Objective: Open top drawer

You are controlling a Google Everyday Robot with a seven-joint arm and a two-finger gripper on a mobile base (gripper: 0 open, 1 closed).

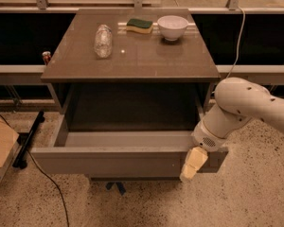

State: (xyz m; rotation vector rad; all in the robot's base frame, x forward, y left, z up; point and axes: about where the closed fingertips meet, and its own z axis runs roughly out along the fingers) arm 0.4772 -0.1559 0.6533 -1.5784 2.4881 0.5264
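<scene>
The top drawer (pixel 113 161) is pulled far out of the grey-brown cabinet. Its plain, handleless front panel faces me, and its deep box looks empty inside. My gripper (pixel 191 167) is at the right end of that front panel, pointing down and lying against the panel's outer face near its lower edge. The white arm (pixel 236 108) reaches in from the right. The lower drawers are hidden under the open one.
On the cabinet top (pixel 146 60) lie a clear plastic bottle (pixel 103 40), a green sponge (pixel 139 25) and a white bowl (pixel 173 27). A cardboard box (pixel 0 148) stands at the left on the floor, with a black cable (pixel 47 178) beside it.
</scene>
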